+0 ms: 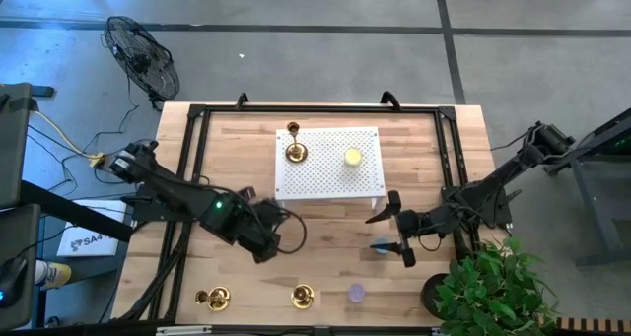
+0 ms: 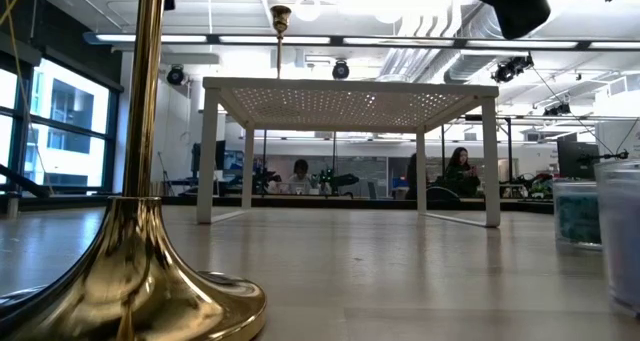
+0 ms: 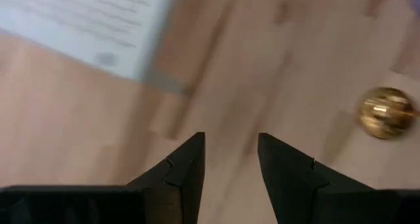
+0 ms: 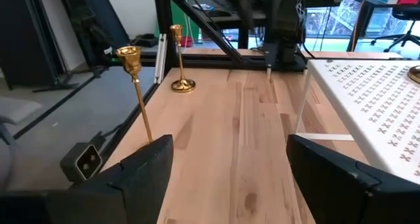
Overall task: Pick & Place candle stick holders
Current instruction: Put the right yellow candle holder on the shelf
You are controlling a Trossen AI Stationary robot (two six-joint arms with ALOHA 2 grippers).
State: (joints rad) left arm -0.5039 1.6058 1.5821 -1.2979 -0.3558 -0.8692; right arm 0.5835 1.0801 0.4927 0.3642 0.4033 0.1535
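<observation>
One gold candle stick holder (image 1: 295, 149) stands on its round base on the white perforated platform (image 1: 328, 173), next to a yellow disc (image 1: 353, 157). Two more candle stick holders (image 1: 213, 298) (image 1: 303, 297) stand upright near the table's front edge. My left gripper (image 1: 268, 239) hangs above bare wood left of centre, pointing steeply down. In its wrist view the left gripper (image 3: 231, 158) is open with nothing between the fingers, and a candle stick holder (image 3: 387, 112) shows off to one side. My right gripper (image 1: 398, 229) hovers right of centre, open wide and empty (image 4: 230, 165).
A blue disc (image 1: 380, 244) lies by the right gripper and a purple disc (image 1: 356, 293) near the front edge. A black frame (image 1: 197, 129) runs around the table's far part. A plant (image 1: 493, 287) stands at the front right corner, a fan (image 1: 143, 55) beyond the far left.
</observation>
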